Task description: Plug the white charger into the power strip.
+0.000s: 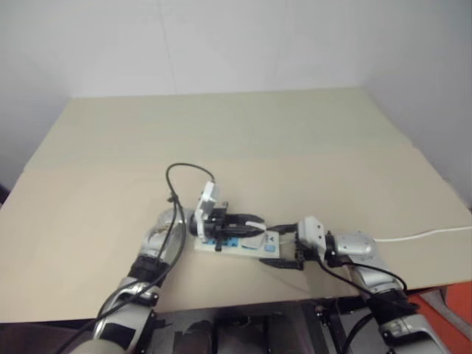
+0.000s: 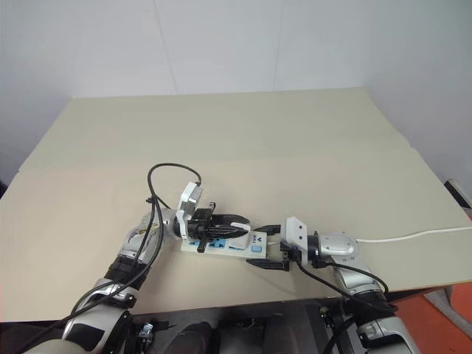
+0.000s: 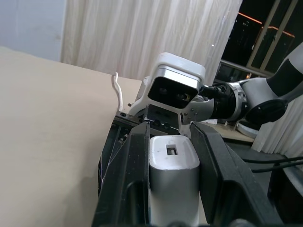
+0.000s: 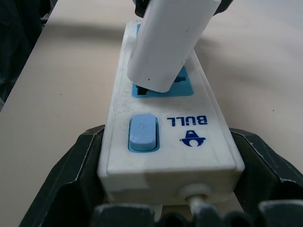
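Right wrist view shows the left gripper clamping the tilted white charger over the power strip, held by the right gripper; prongs may jam.

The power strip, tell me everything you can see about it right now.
The power strip is a long white plastic bar lying flat on the tan table, with blue sockets, a blue switch and blue BULL lettering near its cord end. A thin white cord trails off to the robot's right. The right gripper clasps that end between its fingers. The white charger, held by the left gripper, tilts over the socket nearest the switch, not fully seated.
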You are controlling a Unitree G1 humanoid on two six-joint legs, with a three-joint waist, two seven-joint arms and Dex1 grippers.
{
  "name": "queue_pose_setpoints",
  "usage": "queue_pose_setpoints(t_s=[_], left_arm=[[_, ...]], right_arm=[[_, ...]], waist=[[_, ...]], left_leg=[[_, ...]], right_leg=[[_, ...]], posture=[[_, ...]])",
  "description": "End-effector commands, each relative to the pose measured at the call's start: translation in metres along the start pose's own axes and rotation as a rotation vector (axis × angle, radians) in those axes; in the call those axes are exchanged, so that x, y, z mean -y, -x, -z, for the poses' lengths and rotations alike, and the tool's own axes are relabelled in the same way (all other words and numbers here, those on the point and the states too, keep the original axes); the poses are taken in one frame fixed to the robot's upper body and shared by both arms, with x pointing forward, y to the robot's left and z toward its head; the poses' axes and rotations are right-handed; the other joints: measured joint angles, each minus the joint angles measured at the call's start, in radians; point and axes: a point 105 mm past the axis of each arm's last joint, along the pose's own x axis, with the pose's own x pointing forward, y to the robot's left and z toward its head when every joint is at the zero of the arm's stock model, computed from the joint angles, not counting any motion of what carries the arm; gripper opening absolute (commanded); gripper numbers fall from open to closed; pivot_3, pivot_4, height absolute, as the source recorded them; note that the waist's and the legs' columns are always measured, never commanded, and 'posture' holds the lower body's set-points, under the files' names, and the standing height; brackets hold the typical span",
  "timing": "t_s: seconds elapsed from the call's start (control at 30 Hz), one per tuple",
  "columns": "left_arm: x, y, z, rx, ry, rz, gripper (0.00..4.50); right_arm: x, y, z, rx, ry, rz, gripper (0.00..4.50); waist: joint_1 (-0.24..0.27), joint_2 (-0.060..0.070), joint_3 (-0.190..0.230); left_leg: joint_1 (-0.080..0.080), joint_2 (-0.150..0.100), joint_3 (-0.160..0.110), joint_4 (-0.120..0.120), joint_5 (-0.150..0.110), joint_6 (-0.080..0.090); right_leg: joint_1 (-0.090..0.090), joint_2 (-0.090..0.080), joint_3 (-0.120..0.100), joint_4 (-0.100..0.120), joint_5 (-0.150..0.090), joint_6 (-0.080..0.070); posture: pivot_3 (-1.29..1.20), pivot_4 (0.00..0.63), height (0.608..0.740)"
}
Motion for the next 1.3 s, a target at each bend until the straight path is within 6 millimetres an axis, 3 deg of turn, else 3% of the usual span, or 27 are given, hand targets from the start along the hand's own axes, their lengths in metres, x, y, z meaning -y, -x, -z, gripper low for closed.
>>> queue_pose_setpoints(t_s=[0.03, 0.37, 1.1, 1.3], left_arm=[[-0.001, 0.004, 0.012, -0.055, -0.011, -0.018, 1.01], [0.014, 0.012, 0.016, -0.005, -0.08, -0.054, 1.01], [0.018, 0.041, 0.067, -0.237, -0.061, -0.019, 1.01], [0.016, 0.039, 0.068, -0.215, -0.046, -0.041, 1.01]], right_arm=[[-0.008, 0.0, 0.014, -0.068, -0.03, -0.025, 3.43], [-0.01, 0.001, 0.013, -0.055, -0.026, -0.028, 3.43], [-0.012, 0.001, 0.009, -0.052, -0.021, -0.033, 3.43], [-0.012, 0.001, 0.009, -0.053, -0.023, -0.031, 3.43]], waist=[[0.0, 0.0, 0.0], [0.0, 0.0, 0.0], [0.002, 0.001, -0.006], [0.001, 0.004, -0.015]], left_leg=[[0.0, 0.0, 0.0, 0.0, 0.0, 0.0], [0.0, 0.001, 0.0, -0.001, 0.0, 0.0], [0.012, 0.001, 0.001, -0.015, 0.0, -0.001], [0.017, 0.003, 0.0, -0.017, -0.002, 0.0]], right_leg=[[0.0, 0.0, 0.0, 0.0, 0.0, 0.0], [0.0, 0.0, 0.0, -0.001, 0.0, 0.0], [0.006, 0.0, 0.001, -0.006, -0.001, 0.0], [0.016, 0.003, -0.002, -0.014, -0.004, 0.005]], posture=[[0.0, 0.15, 0.74], [0.0, 0.15, 0.74], [0.0, 0.15, 0.74], [0.0, 0.15, 0.74]])
